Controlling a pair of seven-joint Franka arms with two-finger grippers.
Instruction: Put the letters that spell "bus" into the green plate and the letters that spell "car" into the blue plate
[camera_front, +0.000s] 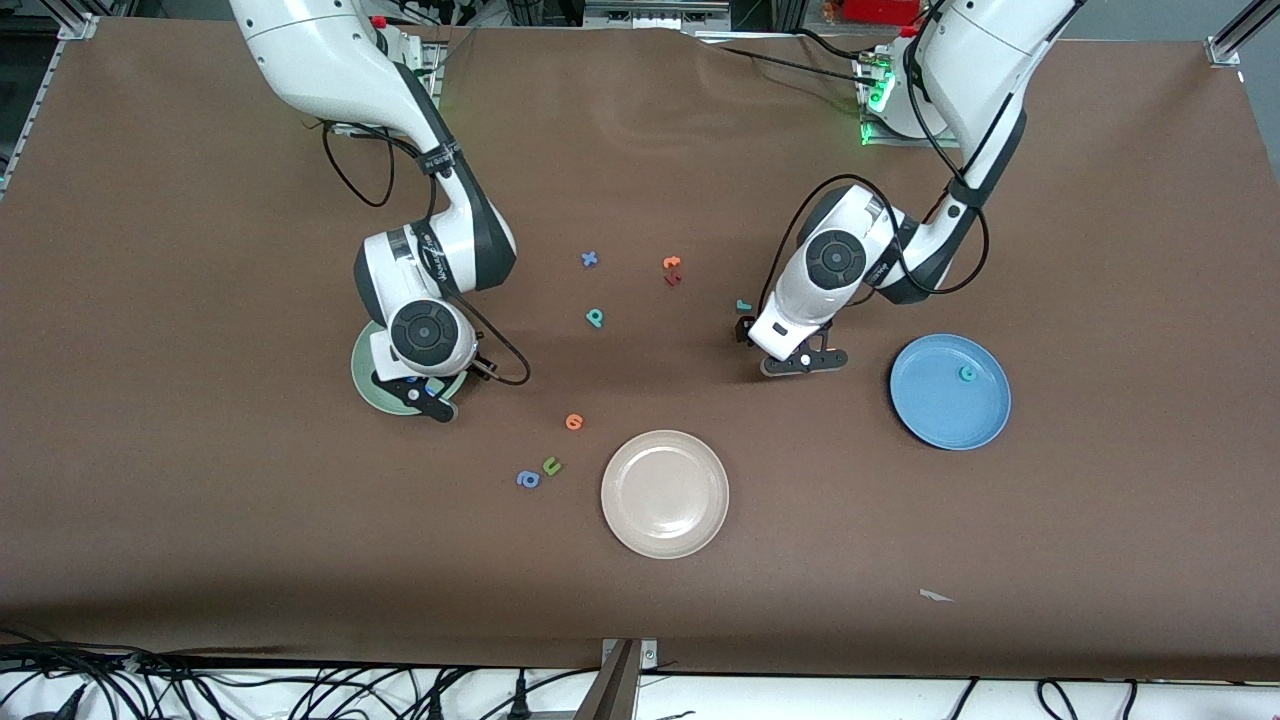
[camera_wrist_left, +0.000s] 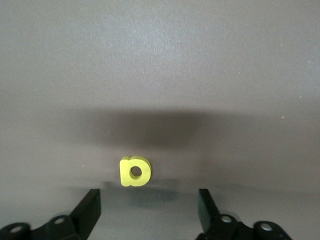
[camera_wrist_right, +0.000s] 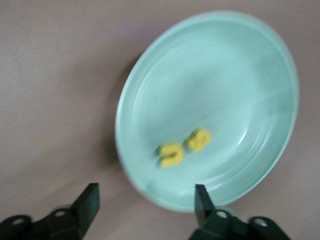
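Left end effector (camera_wrist_left: 147, 210): low over the counter (camera_front: 200, 520), fingers apart, straddling the yellow a (camera_wrist_left: 135, 171); nothing gripped yet
Right end effector (camera_wrist_right: 145, 210): over the green plate (camera_wrist_right: 240, 75), fingers spread, empty
Green plate contents: yellow u (camera_wrist_right: 171, 154) and yellow s (camera_wrist_right: 198, 139) lie close together well inside the rim; teal b (camera_front: 595, 318) not in, sits on the counter mid-table
Blue plate (camera_front: 935, 415): toward the left arm's end of the table, holds the teal c (camera_front: 967, 373)
Teal r (camera_front: 743, 304): on the counter just beside the left arm's wrist
Handling, yellow a: looks like foam, so judged very light, a little squashy, not fragile; small enough to tip or skate if nudged
Where to hold: across its two flat outer sides, fingers low to the counter, gentle squeeze
Distractors: beige plate (camera_front: 665, 493), blue x (camera_front: 590, 259), orange letters (camera_front: 672, 264)
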